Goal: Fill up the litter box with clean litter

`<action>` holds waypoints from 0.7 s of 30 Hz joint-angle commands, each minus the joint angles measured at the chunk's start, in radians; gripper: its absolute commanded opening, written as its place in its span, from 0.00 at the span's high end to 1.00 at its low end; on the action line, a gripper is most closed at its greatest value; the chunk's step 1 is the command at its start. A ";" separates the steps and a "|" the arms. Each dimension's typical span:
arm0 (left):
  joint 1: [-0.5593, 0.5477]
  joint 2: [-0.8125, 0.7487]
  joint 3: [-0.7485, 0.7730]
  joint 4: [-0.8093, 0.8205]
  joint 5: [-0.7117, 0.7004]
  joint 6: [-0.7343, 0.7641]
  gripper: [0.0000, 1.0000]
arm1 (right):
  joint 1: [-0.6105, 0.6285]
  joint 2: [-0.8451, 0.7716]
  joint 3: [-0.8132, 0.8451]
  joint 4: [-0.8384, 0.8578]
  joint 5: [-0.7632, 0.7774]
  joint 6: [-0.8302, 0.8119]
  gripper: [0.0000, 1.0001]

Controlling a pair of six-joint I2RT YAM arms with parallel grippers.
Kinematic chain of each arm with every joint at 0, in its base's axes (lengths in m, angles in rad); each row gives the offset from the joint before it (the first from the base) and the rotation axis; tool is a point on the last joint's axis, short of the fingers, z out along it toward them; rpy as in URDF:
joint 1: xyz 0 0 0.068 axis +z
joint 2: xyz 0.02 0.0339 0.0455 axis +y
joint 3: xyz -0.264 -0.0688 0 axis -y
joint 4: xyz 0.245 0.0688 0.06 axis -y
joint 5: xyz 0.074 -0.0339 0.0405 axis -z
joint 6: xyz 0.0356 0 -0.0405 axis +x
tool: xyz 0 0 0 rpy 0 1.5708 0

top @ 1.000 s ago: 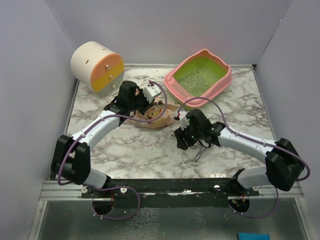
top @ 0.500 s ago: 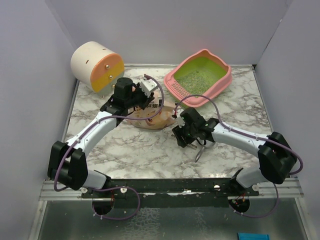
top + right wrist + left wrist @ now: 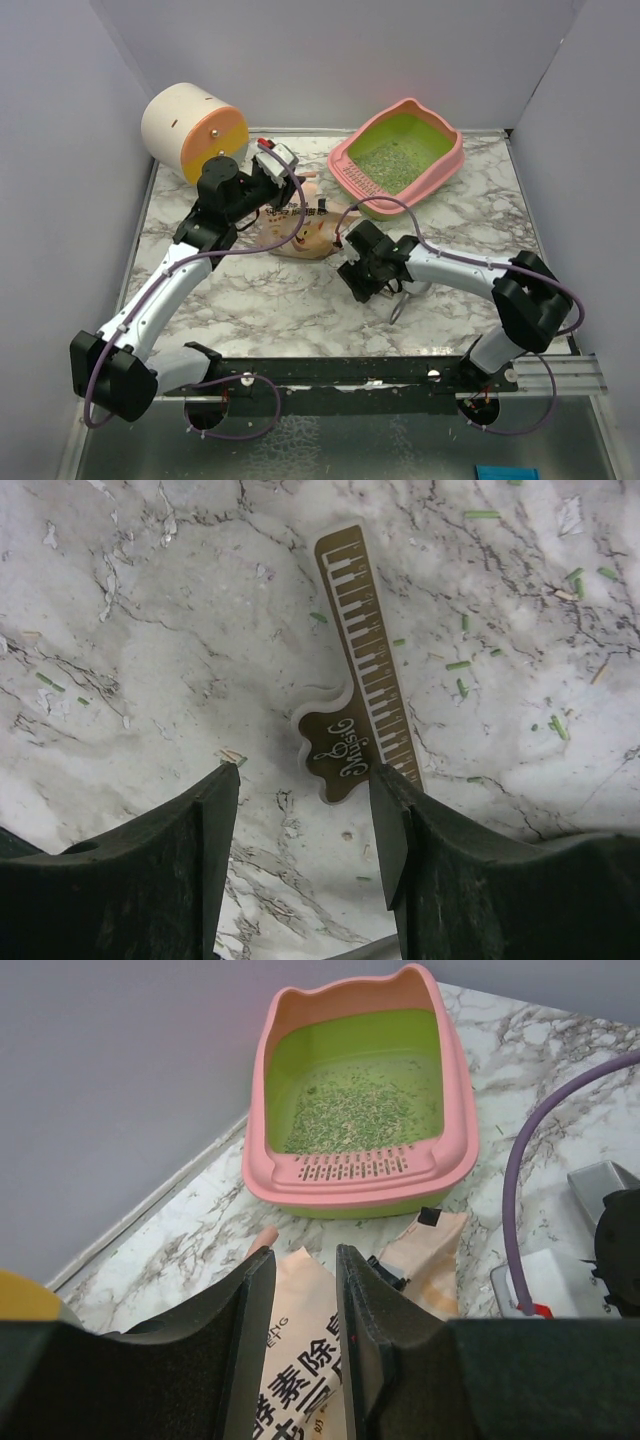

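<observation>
Three pale walls close in the marble counter (image 3: 300, 295) at left, back and right. Open marble runs across the near middle and along the right edge. A cream-and-orange cylinder (image 3: 190, 125) fills the far left corner.

The litter box (image 3: 362, 181) sits far right, near the back wall and well apart from the right wall. Its long axis runs from near-left to far-right, with the two ear bumps pointing far-right and the slotted rim facing the arms. It is pink outside and lime-green inside, and greyish-green litter (image 3: 395, 160) is thinly scattered over its floor.

A crinkled peach bag (image 3: 305, 232) lies mid-counter, just short of the box. The left gripper (image 3: 303, 1253) hangs over the bag, fingers narrowly apart. The right gripper (image 3: 305, 772) hovers over a gold piano-key tag, fingers wide. Between them lies the tag (image 3: 365, 670), with stray granules (image 3: 460, 665) beside it.
</observation>
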 commanded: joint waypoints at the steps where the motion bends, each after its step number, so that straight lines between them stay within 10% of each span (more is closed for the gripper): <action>1: 0.007 -0.042 -0.010 -0.008 -0.007 -0.017 0.66 | 0.029 0.042 0.036 -0.009 0.071 -0.009 0.45; 6: 0.007 -0.071 -0.031 -0.031 -0.015 0.003 0.66 | 0.033 0.076 0.044 -0.004 0.147 0.005 0.53; 15: 0.007 -0.091 -0.059 -0.045 -0.016 -0.010 0.65 | 0.033 -0.001 0.047 0.016 0.223 0.006 0.98; 21: 0.007 -0.080 -0.048 -0.072 0.012 -0.054 0.63 | 0.033 -0.115 0.093 -0.024 0.247 0.010 0.99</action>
